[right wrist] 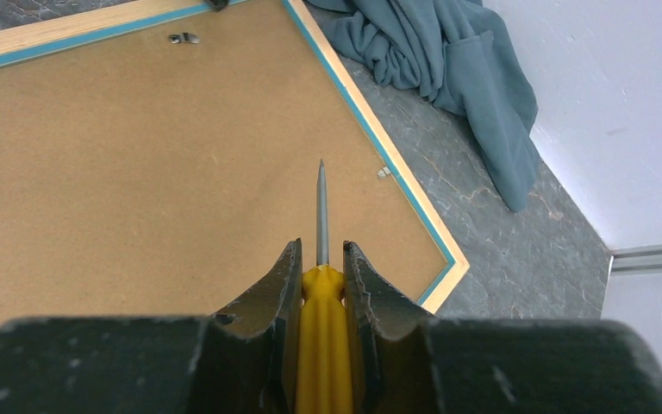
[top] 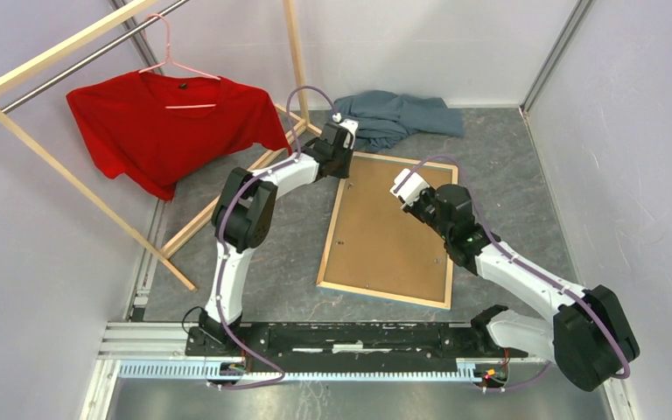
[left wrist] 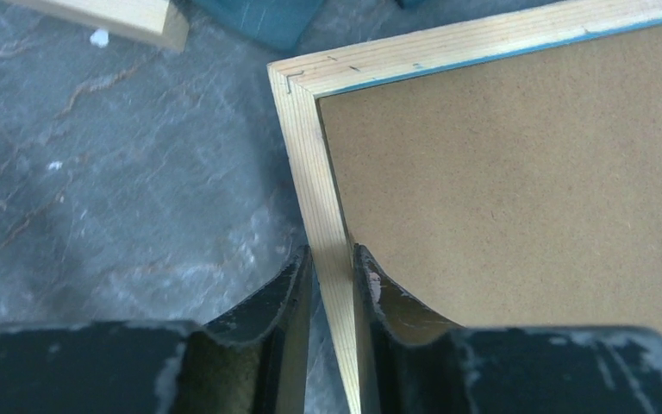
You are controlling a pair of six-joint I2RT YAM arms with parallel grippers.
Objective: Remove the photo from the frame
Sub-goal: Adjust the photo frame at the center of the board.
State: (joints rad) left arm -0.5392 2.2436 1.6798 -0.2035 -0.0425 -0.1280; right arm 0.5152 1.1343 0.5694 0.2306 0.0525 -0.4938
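Note:
The frame (top: 383, 293) lies face down on the grey floor, its pale wood back edges up. The plain brown backing board (top: 389, 223) fills it, so the photo is hidden. My left gripper (top: 343, 162) is shut on the frame's left rail (left wrist: 310, 147) just below the far corner, one finger on each side (left wrist: 332, 259). My right gripper (top: 409, 188) is shut on a yellow-handled screwdriver (right wrist: 321, 328) and holds it over the backing board (right wrist: 155, 172). The metal tip (right wrist: 321, 194) points towards the frame's far left corner.
Small metal tabs sit at the board's edges (right wrist: 184, 38) (right wrist: 383, 172). A grey-blue cloth (top: 398, 118) lies beyond the frame's far edge. A red T-shirt (top: 171, 122) hangs on the wooden clothes rack (top: 79, 188) at left. Walls close in on the right and at the back.

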